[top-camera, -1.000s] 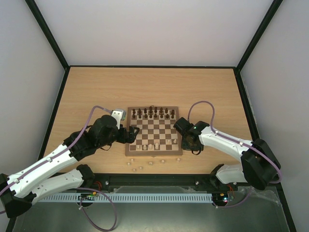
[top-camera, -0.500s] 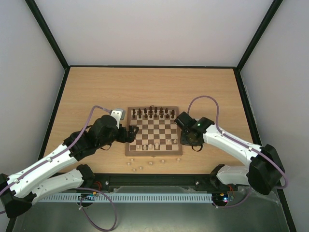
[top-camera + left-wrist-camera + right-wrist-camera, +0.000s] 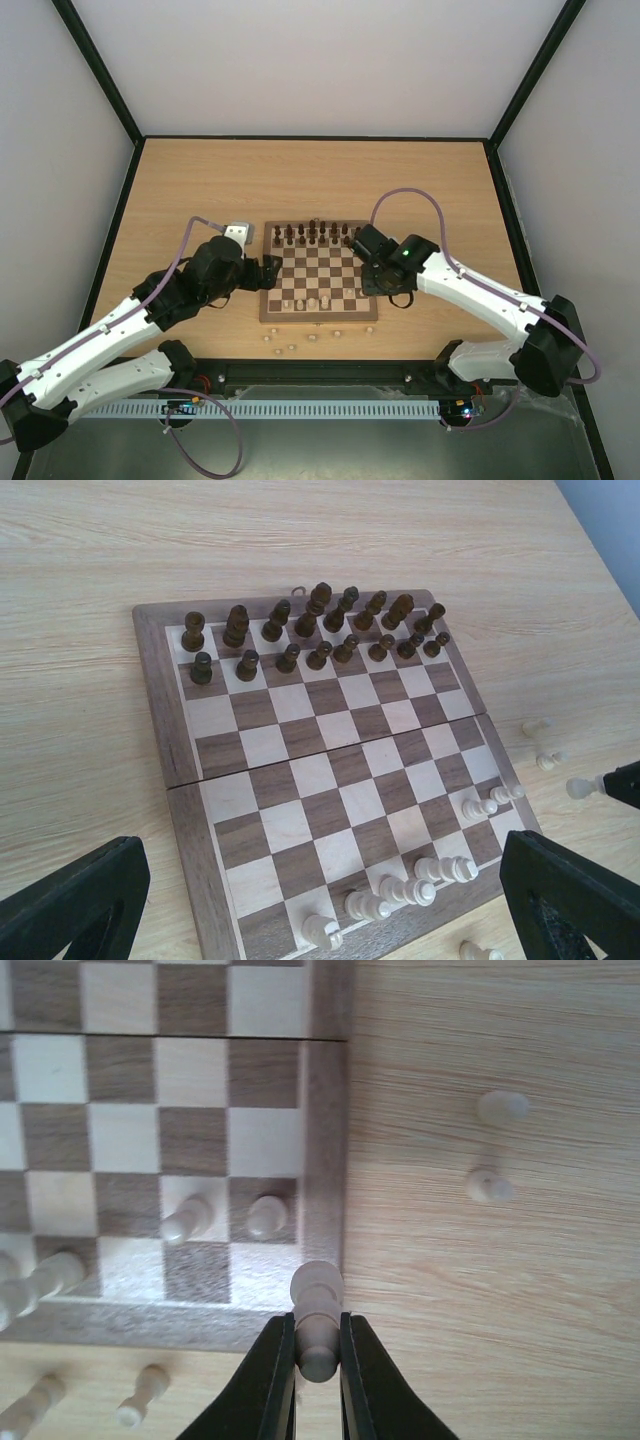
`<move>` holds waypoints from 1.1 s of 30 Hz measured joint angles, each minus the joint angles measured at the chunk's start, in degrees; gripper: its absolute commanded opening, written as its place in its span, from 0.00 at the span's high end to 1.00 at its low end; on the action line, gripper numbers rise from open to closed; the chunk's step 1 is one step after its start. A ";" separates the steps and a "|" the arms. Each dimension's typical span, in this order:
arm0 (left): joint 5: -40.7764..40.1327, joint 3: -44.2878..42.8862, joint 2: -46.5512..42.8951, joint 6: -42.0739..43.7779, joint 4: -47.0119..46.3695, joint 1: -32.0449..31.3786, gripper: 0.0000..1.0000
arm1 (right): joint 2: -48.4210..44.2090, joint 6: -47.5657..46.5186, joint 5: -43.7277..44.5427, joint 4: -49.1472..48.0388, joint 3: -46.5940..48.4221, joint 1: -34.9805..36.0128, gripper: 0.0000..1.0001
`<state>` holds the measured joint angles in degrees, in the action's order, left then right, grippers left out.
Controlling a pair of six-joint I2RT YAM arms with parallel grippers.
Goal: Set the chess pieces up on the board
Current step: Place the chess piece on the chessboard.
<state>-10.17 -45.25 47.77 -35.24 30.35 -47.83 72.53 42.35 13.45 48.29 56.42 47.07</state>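
Note:
The board (image 3: 320, 318) lies mid-table. Dark pieces (image 3: 312, 235) fill its two far rows, also in the left wrist view (image 3: 310, 630). Several pale pieces (image 3: 312, 300) stand on its near rows. My right gripper (image 3: 318, 1360) is shut on a pale piece (image 3: 317, 1300) and holds it over the board's near right corner (image 3: 325, 1160), beside two pale pawns (image 3: 266, 1216). In the top view it (image 3: 368, 262) is at the board's right edge. My left gripper (image 3: 270, 272) is open and empty at the board's left edge, its fingers (image 3: 80, 905) wide apart.
Loose pale pieces lie on the table in front of the board (image 3: 290, 345) and to its right (image 3: 490, 1185). Two more lie below the board's edge in the right wrist view (image 3: 140, 1407). Black frame rails border the table (image 3: 120, 230).
My right gripper has moved left and away from the table beside the board to over the board's right edge, carrying the pale piece. The left gripper has shifted slightly.

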 measured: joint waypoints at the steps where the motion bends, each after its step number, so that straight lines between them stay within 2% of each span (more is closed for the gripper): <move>1: -0.17 0.00 -0.02 -0.11 0.04 0.02 0.01 | 0.31 -0.17 -0.20 0.09 0.52 0.79 0.94; 17: -1.51 0.00 0.22 -1.20 0.22 0.57 0.01 | 6.80 -0.96 -3.10 -0.20 2.67 10.95 0.94; 33: -1.49 0.00 0.55 -1.22 0.42 1.01 0.01 | 12.59 -2.64 -3.50 -2.64 5.33 11.58 0.93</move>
<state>-11.66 -45.25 48.31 -36.47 30.76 -46.83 85.12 39.70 9.96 45.65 61.76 58.65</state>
